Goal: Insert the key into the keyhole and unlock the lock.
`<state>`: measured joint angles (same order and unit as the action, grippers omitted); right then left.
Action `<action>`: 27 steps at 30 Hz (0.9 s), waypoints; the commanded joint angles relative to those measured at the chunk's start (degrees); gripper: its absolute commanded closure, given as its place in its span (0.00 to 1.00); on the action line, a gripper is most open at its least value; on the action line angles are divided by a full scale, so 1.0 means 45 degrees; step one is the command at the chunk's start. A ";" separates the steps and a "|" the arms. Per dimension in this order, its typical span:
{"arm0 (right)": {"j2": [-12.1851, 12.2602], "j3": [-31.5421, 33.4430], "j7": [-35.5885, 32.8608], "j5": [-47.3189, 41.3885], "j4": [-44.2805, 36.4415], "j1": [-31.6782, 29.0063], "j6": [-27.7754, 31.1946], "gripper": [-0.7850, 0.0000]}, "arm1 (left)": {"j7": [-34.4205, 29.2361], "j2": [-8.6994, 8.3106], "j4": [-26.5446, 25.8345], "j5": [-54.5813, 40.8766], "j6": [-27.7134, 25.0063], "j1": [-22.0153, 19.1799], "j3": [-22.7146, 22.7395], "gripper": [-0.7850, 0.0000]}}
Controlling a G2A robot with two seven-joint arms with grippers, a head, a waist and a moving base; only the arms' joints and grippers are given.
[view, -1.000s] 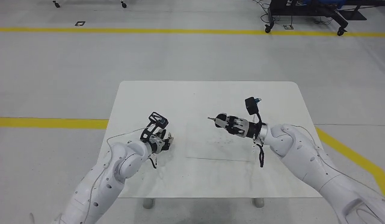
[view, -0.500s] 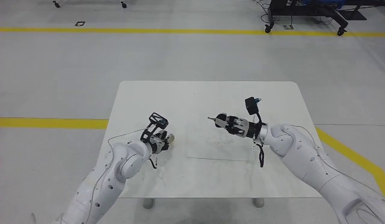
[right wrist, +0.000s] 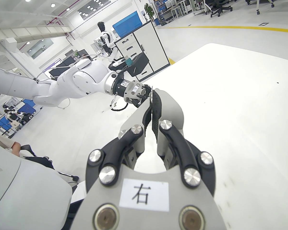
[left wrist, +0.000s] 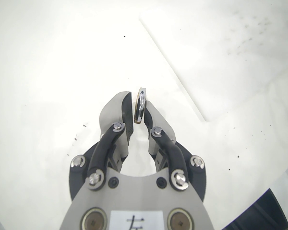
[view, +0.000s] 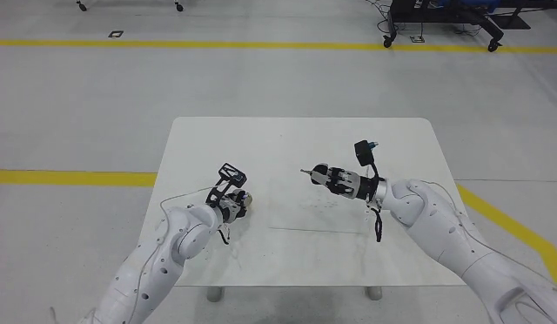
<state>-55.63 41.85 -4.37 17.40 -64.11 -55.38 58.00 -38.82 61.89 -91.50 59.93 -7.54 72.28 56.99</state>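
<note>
Top view: white table (view: 348, 137). The left gripper (view: 241, 204) sits over the near-left part of it, closing on the lock (view: 247, 203), a small brass-coloured body at its fingertips. The right gripper (view: 311, 173) is held near the table's middle, pointed toward the left one, the two well apart. A thin metal tip, the key (view: 303, 172), sticks out from its closed fingers.

Left wrist view: the lock is seen edge-on, with a brass rim and a chrome face, standing upright between the two black pads. One pad presses on it; the other lies just beside or touching, and I cannot tell which. The table lies beneath, with a faint straight seam (left wrist: 170, 68) running across it just beyond the fingertips.

Right wrist view: the right gripper's ribbed pads are pressed together only near their tips. What they hold is hidden between them. Past the fingertips the left gripper faces this way, above the table's far edge.
</note>
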 commanded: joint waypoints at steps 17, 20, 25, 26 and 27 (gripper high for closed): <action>0.0000 0.0000 0.0000 0.0000 0.0000 0.0000 0.0000 1.00 | 0.2470 0.0170 0.0131 -0.1281 -0.0264 0.0153 0.0713 1.00; 0.0000 0.0000 0.0000 0.0000 0.0000 0.0000 0.0000 1.00 | 0.2666 0.0148 0.0203 -0.3732 -0.1368 0.0285 0.1452 1.00; 0.0000 0.0000 0.0000 0.0000 0.0000 0.0000 0.0000 1.00 | 0.1474 0.0038 0.0449 -0.7772 -0.3657 0.0424 0.2429 1.00; 0.0000 0.0000 0.0000 0.0000 0.0000 0.0000 0.0000 1.00 | 0.1309 0.0022 0.0471 -0.7873 -0.3788 0.0423 0.2467 1.00; 0.0000 0.0000 0.0000 0.0000 0.0000 0.0000 0.0000 1.00 | 0.1309 0.0022 0.0471 -0.7873 -0.3788 0.0423 0.2467 1.00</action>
<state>-55.63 41.85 -4.37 17.40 -64.11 -55.38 58.00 -33.28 62.00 -89.38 24.48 -24.81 74.21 68.12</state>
